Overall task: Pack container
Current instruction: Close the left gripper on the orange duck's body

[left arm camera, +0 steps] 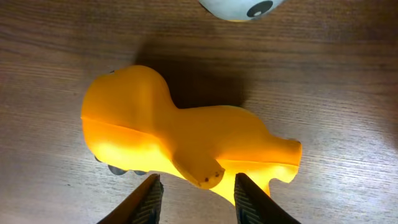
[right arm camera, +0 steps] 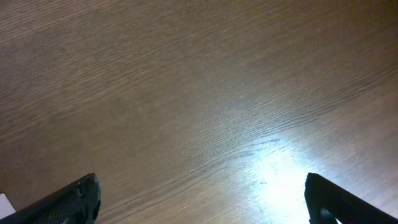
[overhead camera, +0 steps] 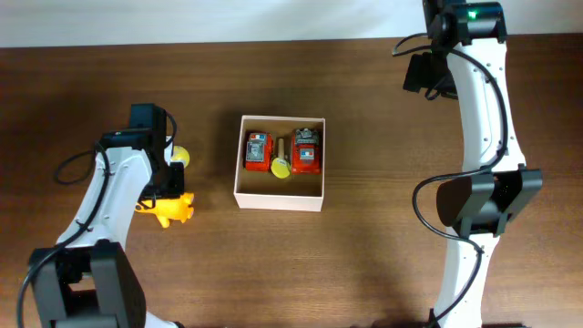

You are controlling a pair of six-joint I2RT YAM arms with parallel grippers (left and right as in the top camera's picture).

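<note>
**Overhead:** the container [overhead camera: 278, 201] sits mid-table and holds two red toys [overhead camera: 259, 150]. Well apart at its 9 o'clock, the left arm hangs over an orange rubber animal [overhead camera: 173, 210].

**Left wrist:** the left gripper [left arm camera: 196, 182] is partly closed, its fingers flanking a stubby leg at the animal's 6 o'clock edge — whether they actually pinch it cannot be told.

**Right wrist:** the right gripper [right arm camera: 199, 186] gapes wide and empty over bare wood.

The step in hand looks like the pickup. Next comes a firm squeeze, a lift, and a carry toward 3 o'clock — into the container's free 6 o'clock half.
</note>
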